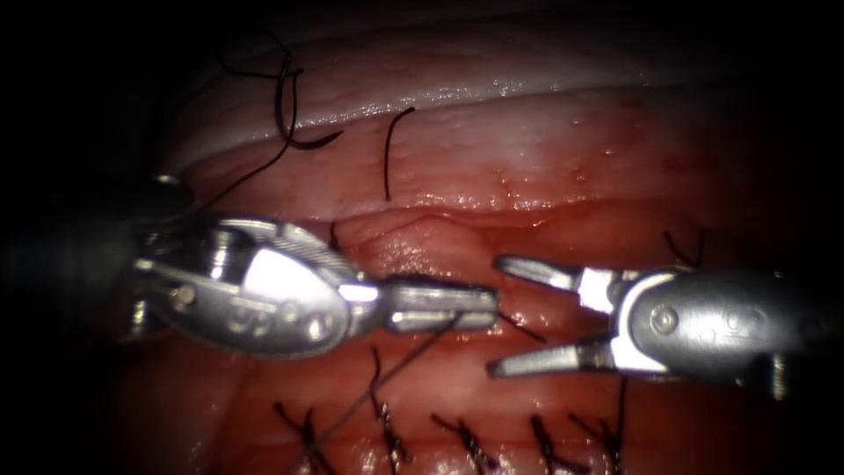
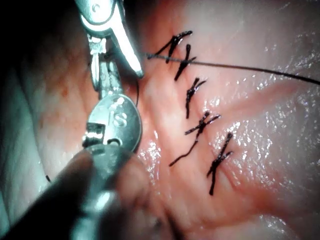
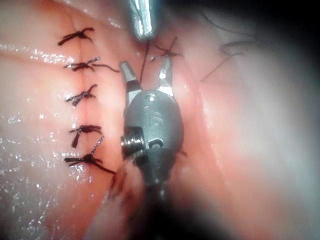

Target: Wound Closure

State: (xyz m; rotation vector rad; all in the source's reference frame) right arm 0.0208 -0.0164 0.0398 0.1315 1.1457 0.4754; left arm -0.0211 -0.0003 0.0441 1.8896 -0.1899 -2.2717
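My left tool (image 1: pixel 479 308) reaches in over the tissue (image 1: pixel 527 176) with its jaws shut on the dark thread (image 1: pixel 378 391), which slants down and left toward the stitched cut (image 1: pixel 466 440). A short thread end pokes out past its tip. Just beyond that tip my right tool (image 1: pixel 497 317) has its jaws spread wide and holds nothing. The left wrist view shows my left tool (image 2: pixel 102 67) shut, with the taut thread (image 2: pixel 240 66) crossing the stitches. In the right wrist view my right tool (image 3: pixel 146 70) gapes around the thread below the left tool's tip (image 3: pixel 142 22). A dark curved piece, apparently the needle (image 1: pixel 294 123), lies free far back.
Several knotted stitches (image 1: pixel 391 440) with short tails line the cut along the front. A loose cut thread end (image 1: pixel 389 154) lies on the tissue behind the tools. A pale fat ridge (image 1: pixel 492 88) runs across the back. Red fluid wets the surface.
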